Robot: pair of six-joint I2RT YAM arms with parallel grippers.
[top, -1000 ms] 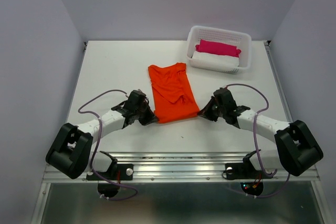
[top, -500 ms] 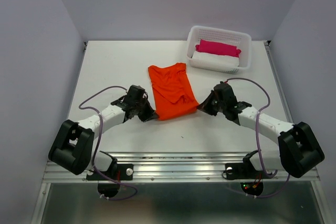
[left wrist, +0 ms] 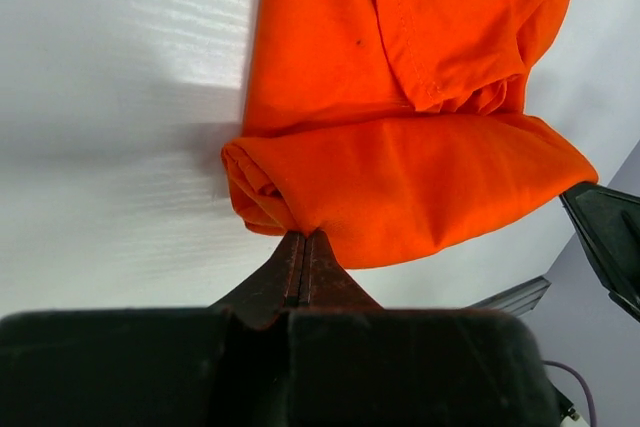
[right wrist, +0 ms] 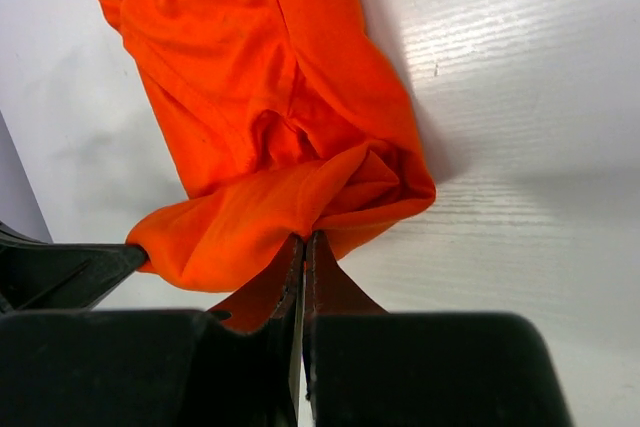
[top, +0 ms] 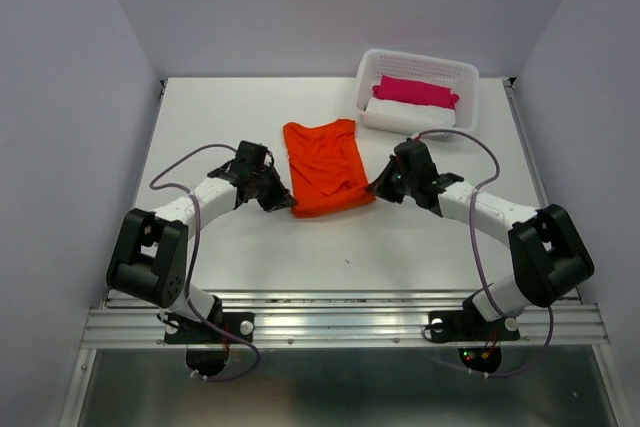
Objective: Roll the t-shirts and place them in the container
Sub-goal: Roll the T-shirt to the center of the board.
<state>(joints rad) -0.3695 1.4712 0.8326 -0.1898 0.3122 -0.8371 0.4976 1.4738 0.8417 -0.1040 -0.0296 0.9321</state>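
- Top view: orange-red t-shirt (top: pixel 323 162) lay flat near the middle of the surface (top: pixel 215 127), long axis running from near edge toward far edge, with its near end turned over into a short roll.
- Top view: left pincer (top: pixel 288 206) sat at the roll's left end and right pincer (top: pixel 374 190) at its right end, both low on the surface, arms angled in from either side.
- Top view: white basket (top: pixel 466 87) stood at the far right corner, holding a magenta bundle (top: pixel 415 91) on top of a white bundle (top: pixel 405 118); well apart from the shirt.
- Left wrist view: left pincer (left wrist: pixel 303 240) had jaws pressed fully together, tips nipping the fabric at the rolled end of the t-shirt (left wrist: pixel 400 177); layered folds showed at that end. Right pincer (left wrist: pixel 608 235) was visible at the roll's other end.
- Right wrist view: right pincer (right wrist: pixel 303 241) had jaws closed tight, tips biting bunched cloth at the roll's end; t-shirt (right wrist: pixel 250 87) stretched away flat beyond. Left pincer (right wrist: pixel 60 272) showed dark at the opposite end.
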